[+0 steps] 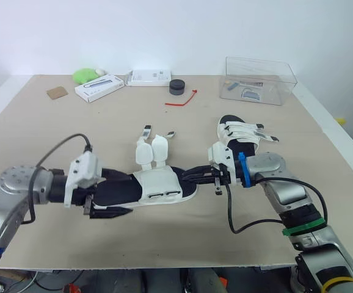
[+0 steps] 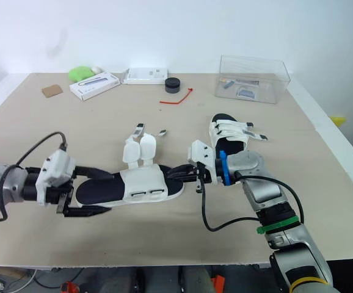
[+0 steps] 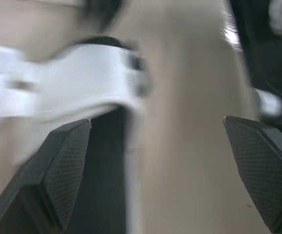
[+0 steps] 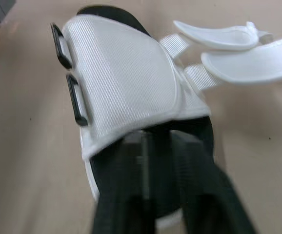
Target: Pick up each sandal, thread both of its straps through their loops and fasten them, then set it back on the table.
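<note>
Sandal: you will find it flat on the table, mid-front, between the two grippers, with its heel toward the left arm and its toe toward the right.
Straps: both are loose, folded out on the far side of the white upper.
Loops: two black loops sit on the near edge of the upper, with nothing threaded through them.
Left gripper: spread wide and holding nothing. The heel lies between the fingers, close against one and well clear of the other.
Right gripper: drawn together, with the tips over the toe end of the black footbed. You cannot tell whether they pinch it.
Second sandal: on the table just behind the right gripper, with its straps lying across the upper.
</note>
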Controlling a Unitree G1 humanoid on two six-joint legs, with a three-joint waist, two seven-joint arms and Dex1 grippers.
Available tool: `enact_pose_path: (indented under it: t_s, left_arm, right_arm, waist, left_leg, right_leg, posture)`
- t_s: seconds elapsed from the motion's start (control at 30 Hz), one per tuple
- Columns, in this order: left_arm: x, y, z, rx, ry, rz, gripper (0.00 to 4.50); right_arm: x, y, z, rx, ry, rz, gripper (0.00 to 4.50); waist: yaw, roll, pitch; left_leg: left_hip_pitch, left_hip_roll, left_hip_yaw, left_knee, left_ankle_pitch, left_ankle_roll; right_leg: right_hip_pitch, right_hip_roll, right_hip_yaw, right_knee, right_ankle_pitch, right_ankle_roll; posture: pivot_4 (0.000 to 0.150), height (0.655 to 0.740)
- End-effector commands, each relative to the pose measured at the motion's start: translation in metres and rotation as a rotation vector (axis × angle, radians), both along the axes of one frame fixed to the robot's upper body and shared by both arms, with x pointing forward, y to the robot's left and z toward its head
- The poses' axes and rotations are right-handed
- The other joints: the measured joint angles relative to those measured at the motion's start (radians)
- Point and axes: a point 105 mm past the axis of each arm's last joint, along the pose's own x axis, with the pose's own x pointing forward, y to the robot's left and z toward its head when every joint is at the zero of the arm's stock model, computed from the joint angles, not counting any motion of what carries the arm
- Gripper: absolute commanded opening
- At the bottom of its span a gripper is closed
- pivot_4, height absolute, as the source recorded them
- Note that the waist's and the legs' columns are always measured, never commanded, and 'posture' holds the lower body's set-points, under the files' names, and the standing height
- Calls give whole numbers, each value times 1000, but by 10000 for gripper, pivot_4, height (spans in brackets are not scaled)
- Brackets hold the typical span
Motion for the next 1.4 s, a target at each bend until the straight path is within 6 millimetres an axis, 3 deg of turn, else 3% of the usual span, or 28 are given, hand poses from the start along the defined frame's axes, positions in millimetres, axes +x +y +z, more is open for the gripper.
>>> enact_pose_path:
  t_s: [0.03,0.3,0.5,0.67,0.83,0.97,1.4]
  left_arm:
    - [20,3,16,-81,-52,97,45000]
    - [64,-2,24,-271,58,327,45000]
    - [99,4,11,-361,270,562,45000]
    - [108,11,-4,-410,471,636,45000]
    - [105,-3,-14,-440,657,584,45000]
    - [109,-13,-10,-512,750,539,45000]
    - [143,-22,1,-660,793,540,45000]
  right_arm:
    - [-8,11,2,-11,-17,57,178]
    - [-10,19,-13,-58,-17,45,178]
    - [-10,22,-16,-71,-21,35,178]
    - [-11,22,-16,-70,-28,31,178]
    - [-9,24,-12,-60,-45,25,178]
    - [-9,25,-10,-57,-54,27,178]
    - [-10,26,-9,-58,-67,25,178]
  waist:
    - [0,0,0]
    - [-1,-1,0]
    - [-2,-1,0]
    - [-2,-2,0]
    - [-1,-2,0]
    - [-1,-2,0]
    - [-2,-3,0]
  left_leg:
    - [0,0,0,0,0,0]
    - [0,-1,0,0,0,0]
    - [0,-1,0,0,0,-1]
    - [0,-1,-1,0,0,-1]
    - [0,-2,-1,0,1,-2]
    - [0,-2,-1,0,1,-2]
    - [0,-5,-1,0,2,-3]
  right_leg:
    - [0,0,0,0,0,0]
    - [0,-1,1,0,3,-5]
    - [0,0,1,1,4,-5]
    - [0,0,0,1,4,-5]
    - [0,-1,0,2,4,-6]
    - [0,-1,0,2,4,-5]
    - [0,-1,0,2,4,-6]
  posture:
    - [1500,7400]
    - [1500,7400]
    - [1500,7400]
    - [1500,7400]
    - [1500,7400]
    - [1500,7400]
    - [1500,7400]
